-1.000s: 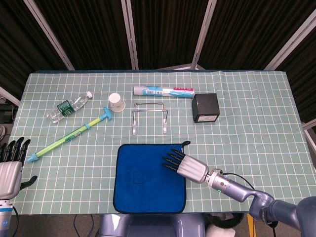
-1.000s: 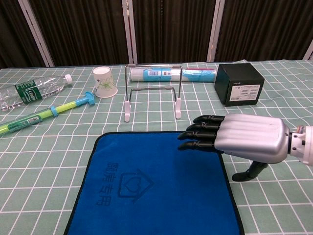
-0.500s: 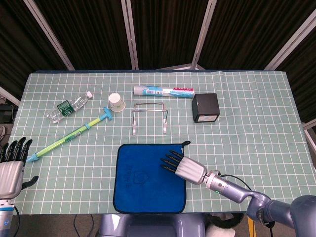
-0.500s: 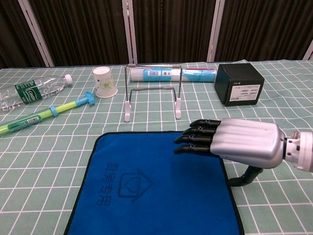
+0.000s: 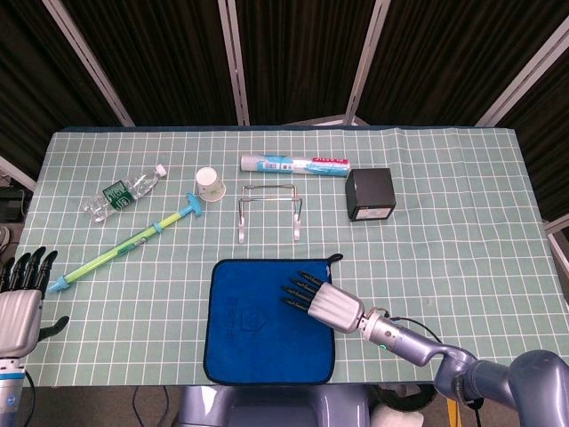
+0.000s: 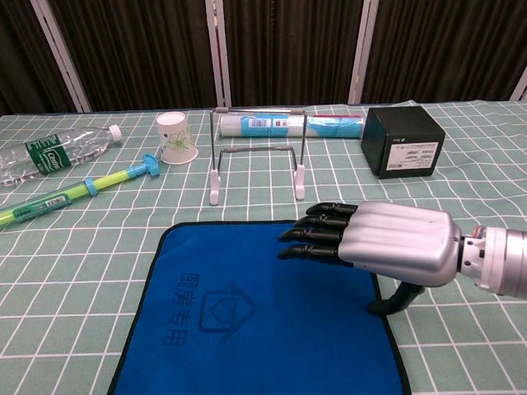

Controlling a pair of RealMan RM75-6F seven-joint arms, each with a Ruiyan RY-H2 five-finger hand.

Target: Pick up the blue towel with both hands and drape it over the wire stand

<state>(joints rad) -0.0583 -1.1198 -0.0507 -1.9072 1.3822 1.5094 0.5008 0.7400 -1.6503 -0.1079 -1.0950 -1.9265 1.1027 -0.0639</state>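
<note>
Right robot hand (image 6: 387, 243): palm down over the right part of the blue towel (image 5: 258, 325), dark fingers (image 6: 317, 234) stretched flat and apart, holding nothing.
Left robot hand (image 5: 20, 307): raised at the worktop's left edge, fingers upright and spread, empty.
Blue towel: flat on the near middle of the worktop (image 5: 444, 240), just in front of the wire stand (image 6: 257, 160).
Surface: green cloth with a white grid; dark slatted panels behind.
Containers: paper cup (image 6: 175, 137) upright left of the stand; plastic bottle (image 5: 124, 191) lying far left; contents cannot be told.
Other: black box (image 6: 402, 141); tube (image 5: 295, 165) behind the stand; green-blue stick (image 5: 124, 249).
</note>
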